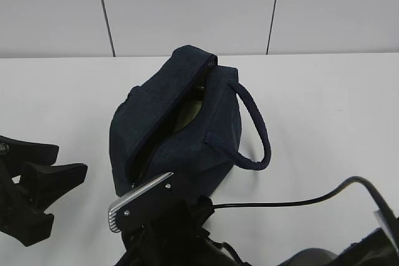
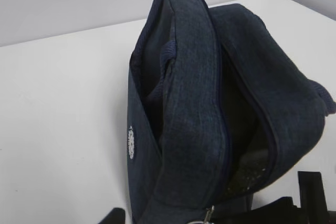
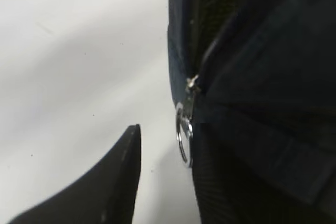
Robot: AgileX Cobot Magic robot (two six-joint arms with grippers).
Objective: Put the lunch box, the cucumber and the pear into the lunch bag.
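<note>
We are looking at the boxy dark navy fabric lunch bag (image 1: pixel 177 132) in the middle of the white desk (image 1: pixel 324 110), soft and floppy, so we judge its metal zipper ring (image 3: pixel 184 132) the best hold. Something pale green is showing inside. Our left end effector (image 1: pixel 53 175) is hanging apart; of the right end effector (image 3: pixel 157 145) we cannot tell.

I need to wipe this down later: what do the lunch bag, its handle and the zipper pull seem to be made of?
The lunch bag looks like matte, denim-like navy woven fabric. Its handle seems a padded tube of the same cloth, with no sheen. The ring pull looks like polished metal, since it glints silver.
</note>
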